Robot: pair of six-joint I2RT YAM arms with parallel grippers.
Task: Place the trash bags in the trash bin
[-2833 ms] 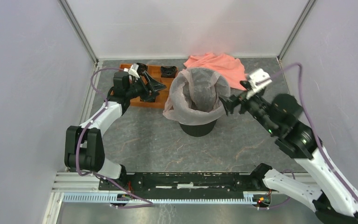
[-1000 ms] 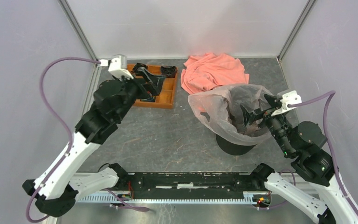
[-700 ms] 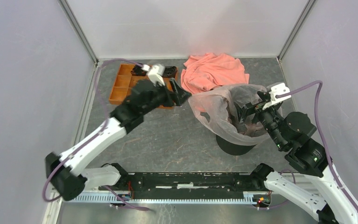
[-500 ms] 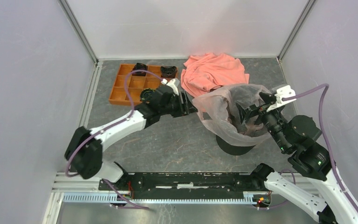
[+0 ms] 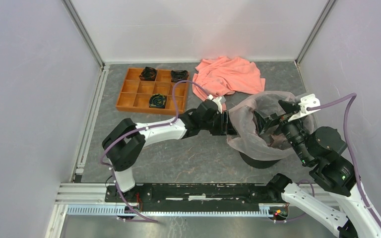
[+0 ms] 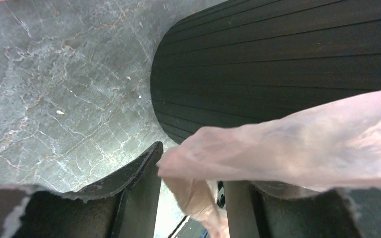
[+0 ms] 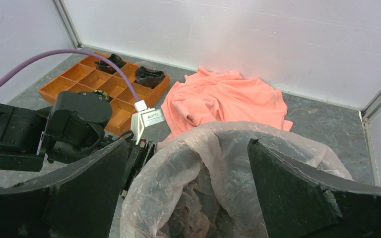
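Bag (image 5: 248, 135) looks light, flimsy and slippery, lining bin (image 5: 259, 161) with its hem draped outside; grab that hem beside bin, where left claw (image 6: 194, 171) straddles a fold (pinched or not, can't tell), right claw (image 7: 187, 145) spread wide over bin.

Around the trash bin (image 5: 259, 161), the left gripper (image 5: 230, 124) blocks 9 o'clock and the right gripper (image 5: 270, 117) hangs over the mouth. Salmon cloth (image 5: 228, 74) lies at 11, orange tray (image 5: 129, 94) beyond at 10. Bare table (image 5: 188, 157) at 8 is open.
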